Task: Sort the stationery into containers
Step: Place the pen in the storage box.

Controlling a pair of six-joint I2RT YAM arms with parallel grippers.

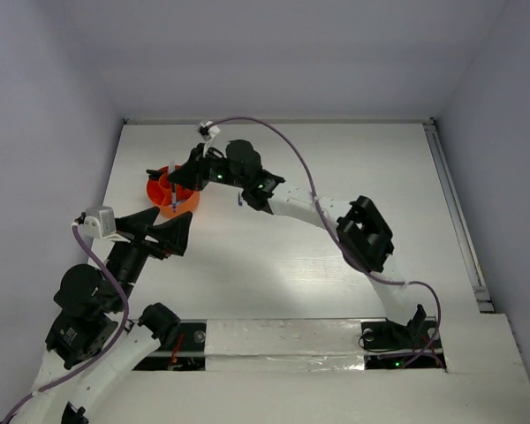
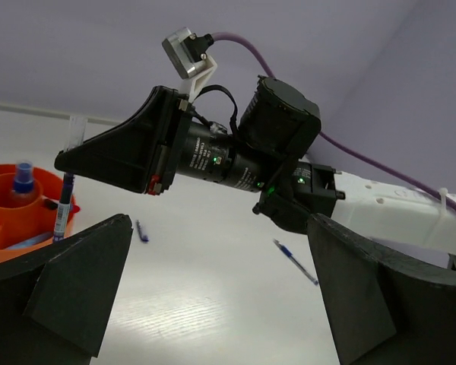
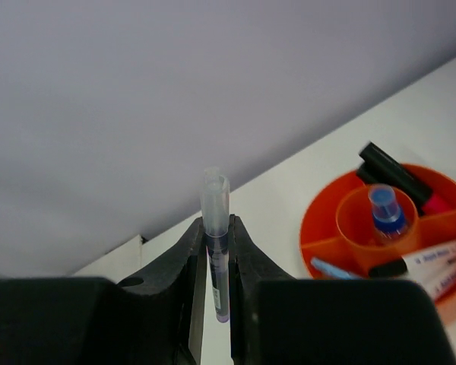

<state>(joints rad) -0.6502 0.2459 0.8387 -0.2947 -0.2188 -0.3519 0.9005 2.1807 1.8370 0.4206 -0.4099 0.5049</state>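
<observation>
Narrowly parted, right gripper [image 3: 218, 226] — pinching pen [image 3: 214, 192]

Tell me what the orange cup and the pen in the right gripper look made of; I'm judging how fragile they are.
The orange cup is probably moulded plastic: even saturated colour, thin smooth walls and dividers, and a soft sheen. The pen also looks like plastic: a frosted translucent cap and a clear barrel with a dark core showing through. What that core is made of is unclear.

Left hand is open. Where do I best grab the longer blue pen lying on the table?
Mid-barrel, from straight above, with the left hand turned across its length. The blue pen lies flat and diagonal on the table, too thin for a side grip.
</observation>
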